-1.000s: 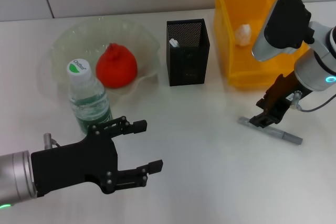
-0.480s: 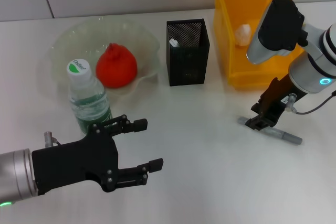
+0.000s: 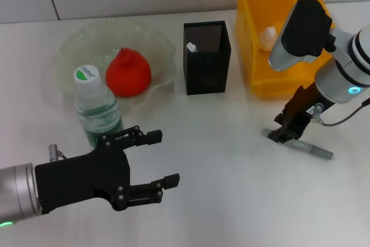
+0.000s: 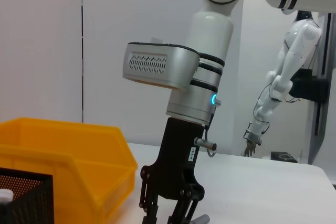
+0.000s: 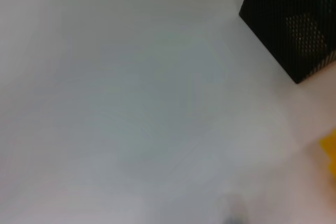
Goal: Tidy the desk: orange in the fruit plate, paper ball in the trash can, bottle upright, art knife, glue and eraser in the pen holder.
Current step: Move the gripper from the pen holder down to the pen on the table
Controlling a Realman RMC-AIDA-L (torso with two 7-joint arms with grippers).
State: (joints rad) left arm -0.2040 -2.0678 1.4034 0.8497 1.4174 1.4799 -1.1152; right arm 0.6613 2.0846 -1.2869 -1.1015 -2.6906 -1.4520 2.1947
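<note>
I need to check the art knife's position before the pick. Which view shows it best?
The head view: the art knife lies flat on the table under the right gripper. The left wrist view shows only its tip; the right wrist view shows nothing recognizable of it.

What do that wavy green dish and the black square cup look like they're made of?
The fruit plate looks like translucent pale-green plastic or glass: the table shows through its ruffled rim. The pen holder looks like black metal mesh, with fine perforations across its walls.
</note>
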